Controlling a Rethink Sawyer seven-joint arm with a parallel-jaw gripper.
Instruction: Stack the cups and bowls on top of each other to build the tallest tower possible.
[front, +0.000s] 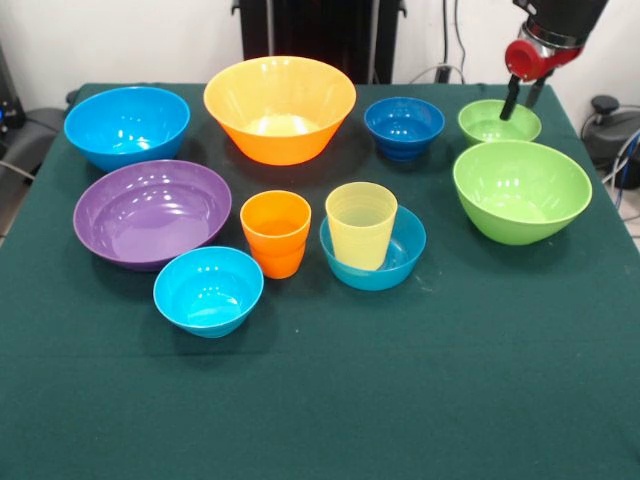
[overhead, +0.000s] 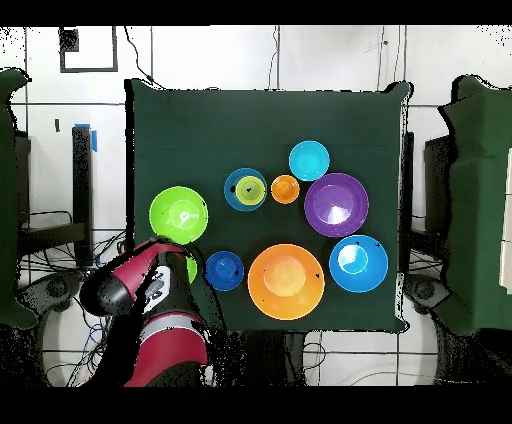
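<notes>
My gripper (front: 521, 105) hangs at the back right, open and empty, its fingertips just over the rim of the small lime green bowl (front: 499, 122). In front of that bowl sits the large lime green bowl (front: 521, 190). The pale yellow cup (front: 361, 225) stands upright inside a small light blue bowl (front: 410, 240). The orange cup (front: 275, 233) stands beside it on the cloth. The second light blue bowl (front: 208, 290), purple bowl (front: 152, 212), large blue bowl (front: 127, 125), large orange bowl (front: 280, 108) and dark blue bowl (front: 404, 127) each sit alone. In the overhead view my arm (overhead: 150, 290) covers most of the small green bowl.
A dark green cloth (front: 400, 400) covers the table; its front part holds nothing. The robot's pedestal (front: 320, 30) stands behind the large orange bowl. Cables and equipment lie off the table's right edge (front: 610, 130).
</notes>
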